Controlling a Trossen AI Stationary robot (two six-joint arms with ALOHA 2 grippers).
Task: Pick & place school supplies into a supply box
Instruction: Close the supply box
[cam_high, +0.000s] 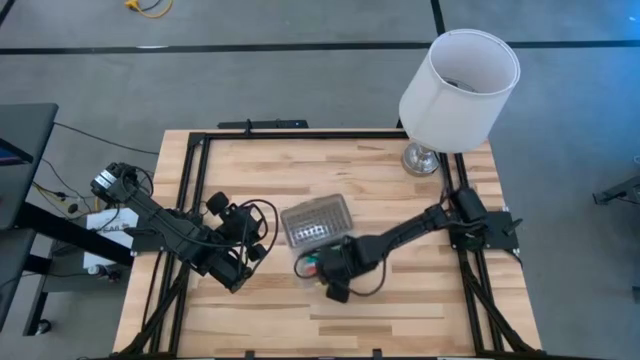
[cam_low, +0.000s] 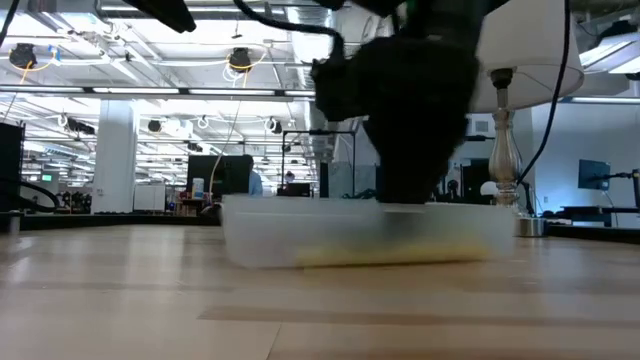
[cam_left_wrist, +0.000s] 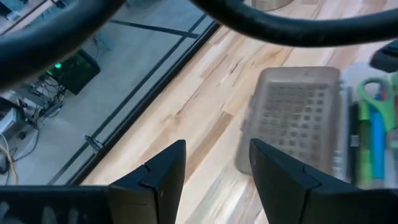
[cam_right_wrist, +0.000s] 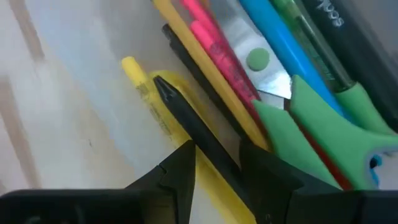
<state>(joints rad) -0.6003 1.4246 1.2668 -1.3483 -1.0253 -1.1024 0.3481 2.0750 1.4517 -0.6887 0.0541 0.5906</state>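
Note:
The supply box's clear base (cam_high: 303, 262) sits mid-table, its grey dotted-grid lid (cam_high: 318, 222) open flat toward the far side. Inside lie pens, markers and green-handled scissors (cam_right_wrist: 323, 118): yellow (cam_right_wrist: 146, 87), pink (cam_right_wrist: 214, 43), blue (cam_right_wrist: 280, 43). My right gripper (cam_high: 335, 272) reaches down into the base and is part open around a black pen (cam_right_wrist: 186, 115). My left gripper (cam_high: 238, 272) hovers open over bare table left of the box; its wrist view shows the lid (cam_left_wrist: 298, 115) ahead of the gripper (cam_left_wrist: 217, 155). The low view shows the box (cam_low: 360, 240) resting flat on the table. My right gripper (cam_right_wrist: 216, 152) has the black pen's barrel (cam_right_wrist: 211, 155), behind its pointed tip (cam_right_wrist: 160, 84), between the two parted fingers. The fingers come from above, pointing down into the box, and lie across the pen. The pen slants over a yellow marker; whether it rests on it I cannot tell.
A white-shaded lamp (cam_high: 455, 90) stands at the table's far right corner on a metal foot (cam_high: 425, 160). Black frame rails (cam_high: 190, 200) run along the table's left, right and far edges. Bare wood lies near the front edge and far left of the lid.

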